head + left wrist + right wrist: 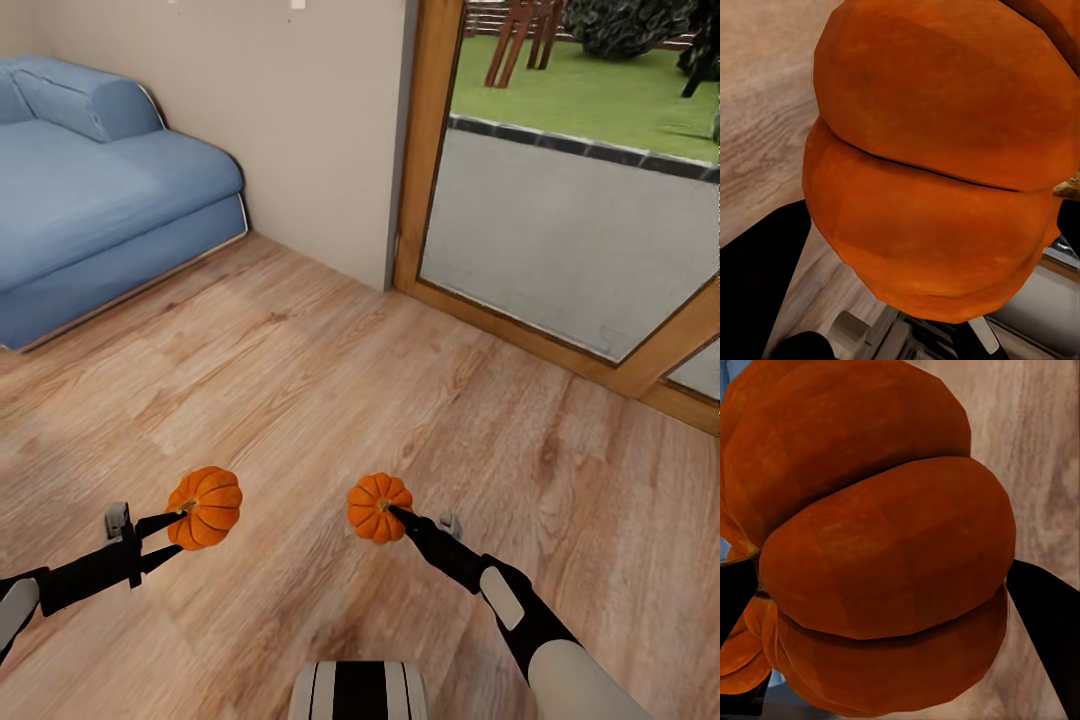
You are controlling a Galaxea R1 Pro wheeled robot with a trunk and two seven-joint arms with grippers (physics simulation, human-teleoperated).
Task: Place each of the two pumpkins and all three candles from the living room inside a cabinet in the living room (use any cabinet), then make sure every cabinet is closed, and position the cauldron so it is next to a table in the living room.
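Striped in black and white, part of the robot's trunk (pixel 360 690) sits at 6 o'clock in the head view, with both arms reaching forward over a bare wood floor (pixel 330 390).

At 8 o'clock, the left gripper (pixel 178 527) pinches one pumpkin (pixel 205 507) between its dark fingers, the fruit lifted clear of the floor with its stem turned toward the gripper. Seen from the left wrist, that pumpkin (pixel 945 165) bulges close to the lens, its orange ribs pressed against a black finger (pixel 757 285).

Just right of centre, at about 5 o'clock, the right gripper (pixel 396 515) pinches the second pumpkin (pixel 379 507), likewise held aloft, stem facing the fingertips. From the right wrist, this pumpkin (pixel 885 555) sits between two black fingers (pixel 1050 622), one on either side of it.

The two pumpkins hang near each other at roughly the same height, apart and not touching.

A blue sofa (pixel 90 190) fills the 10 o'clock corner against a pale wall (pixel 320 110). At 1 to 2 o'clock, a wood-framed glass door (pixel 560 240) looks out on grey paving and a green lawn (pixel 590 95).
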